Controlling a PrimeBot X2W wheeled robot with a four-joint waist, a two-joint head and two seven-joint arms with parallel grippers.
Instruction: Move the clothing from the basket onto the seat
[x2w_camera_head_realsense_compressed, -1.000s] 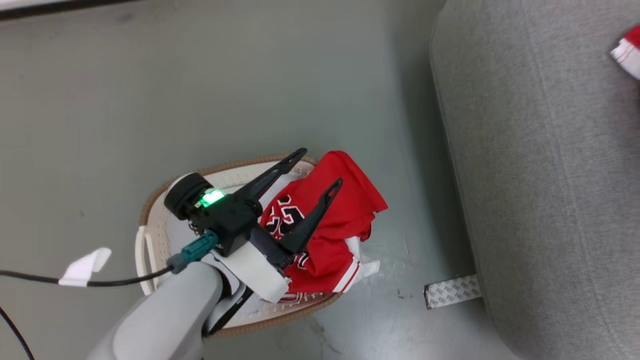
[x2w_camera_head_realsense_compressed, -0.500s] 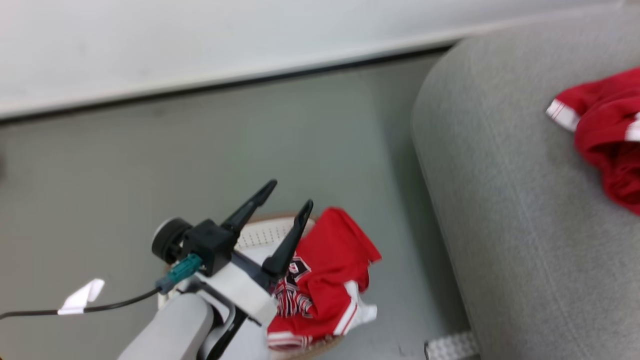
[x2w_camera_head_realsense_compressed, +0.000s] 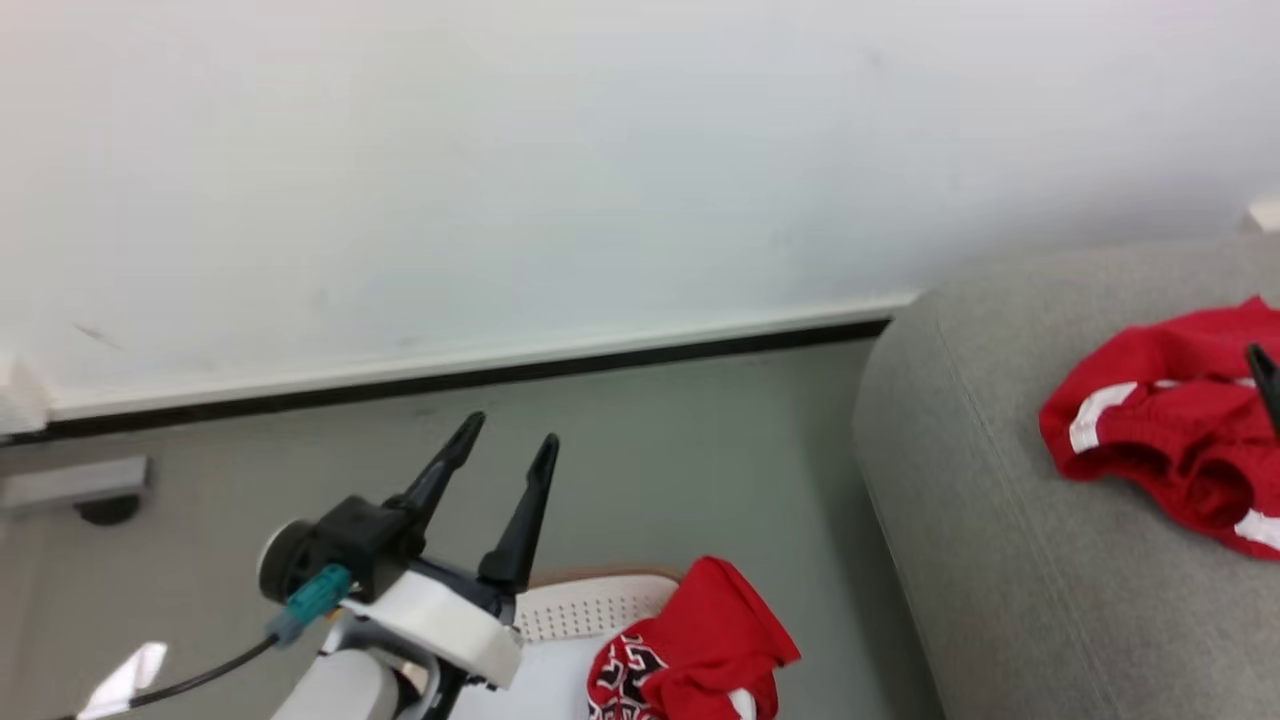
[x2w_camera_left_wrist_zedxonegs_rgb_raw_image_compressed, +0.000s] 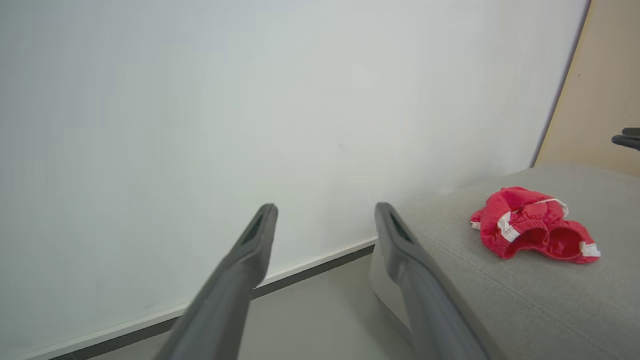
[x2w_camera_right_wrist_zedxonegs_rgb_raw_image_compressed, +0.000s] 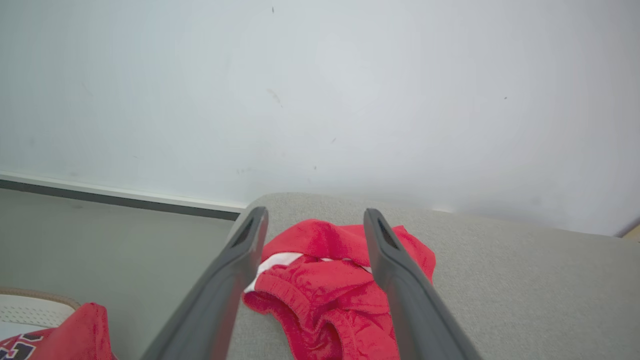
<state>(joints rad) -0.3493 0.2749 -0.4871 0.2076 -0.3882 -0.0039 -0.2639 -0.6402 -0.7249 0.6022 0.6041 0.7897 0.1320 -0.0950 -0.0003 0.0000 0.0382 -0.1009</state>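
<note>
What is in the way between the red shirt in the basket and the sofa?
Nothing visible. Just floor lies between the basket, where the shirt sits, and the sofa. The other red garment lies on the sofa.

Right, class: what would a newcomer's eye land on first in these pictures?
The bright red shorts crumpled on the grey sofa, at the head view's right. Next, a red jersey with black-and-white numerals draped over the white basket at bottom centre, beside the left gripper, jaws open.
</note>
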